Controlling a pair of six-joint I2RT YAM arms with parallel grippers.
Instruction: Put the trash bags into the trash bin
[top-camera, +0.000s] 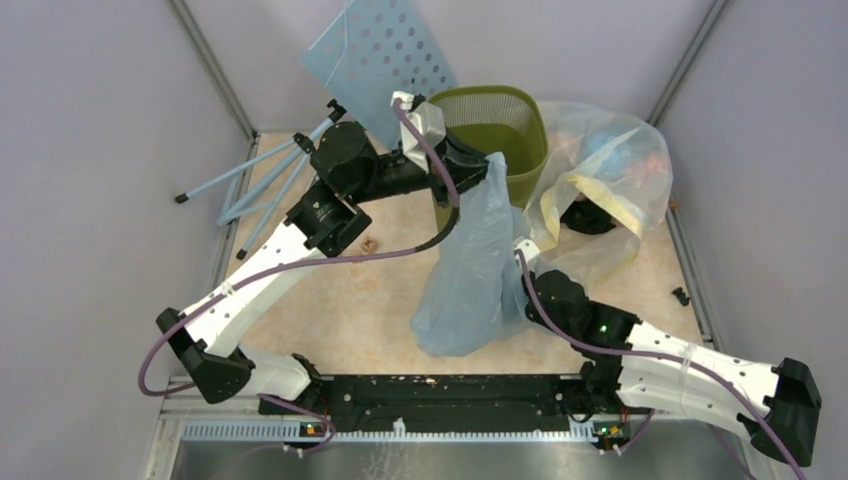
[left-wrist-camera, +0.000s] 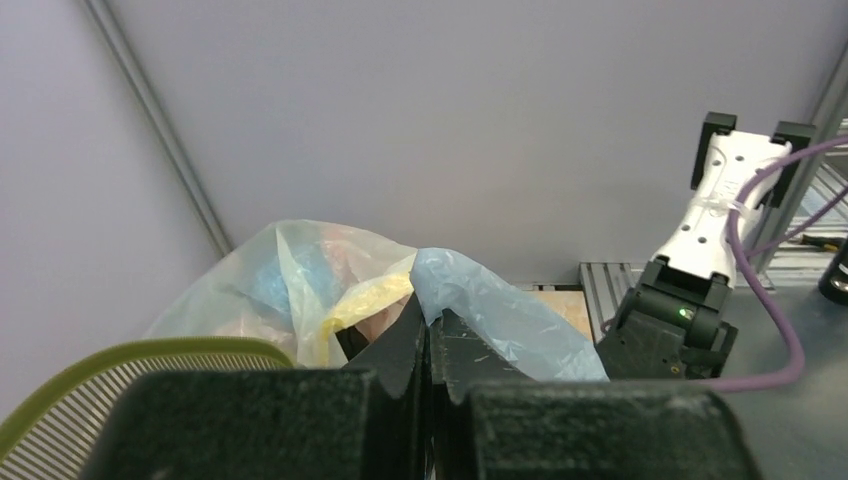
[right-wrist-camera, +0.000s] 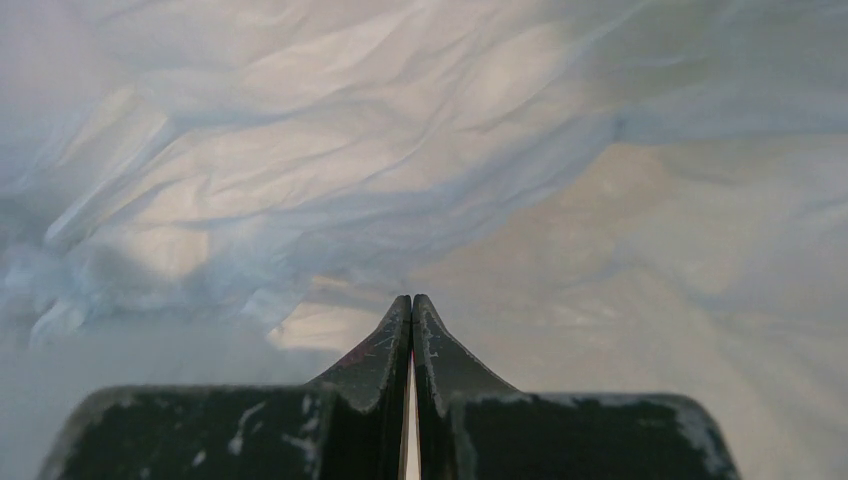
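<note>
The olive-green mesh trash bin (top-camera: 510, 120) stands at the back of the floor; its rim shows in the left wrist view (left-wrist-camera: 100, 365). My left gripper (top-camera: 478, 168) is at the bin's near rim, shut on the top edge of the pale blue trash bag (top-camera: 470, 270), which hangs from it down to the floor. In the left wrist view the bag (left-wrist-camera: 500, 310) comes out from between the shut tips of the gripper (left-wrist-camera: 430, 315). My right gripper (right-wrist-camera: 411, 300) is shut, pressed against the bag (right-wrist-camera: 300, 150), which fills that view. In the top view the bag hides only its tips.
A bigger clear-yellowish bag (top-camera: 610, 170) with colourful contents lies right of the bin, also in the left wrist view (left-wrist-camera: 290, 275). A light-blue perforated panel (top-camera: 385, 55) leans at the back, with pale blue rods (top-camera: 265, 175) to the left. Small scraps (top-camera: 369, 244) lie on the floor.
</note>
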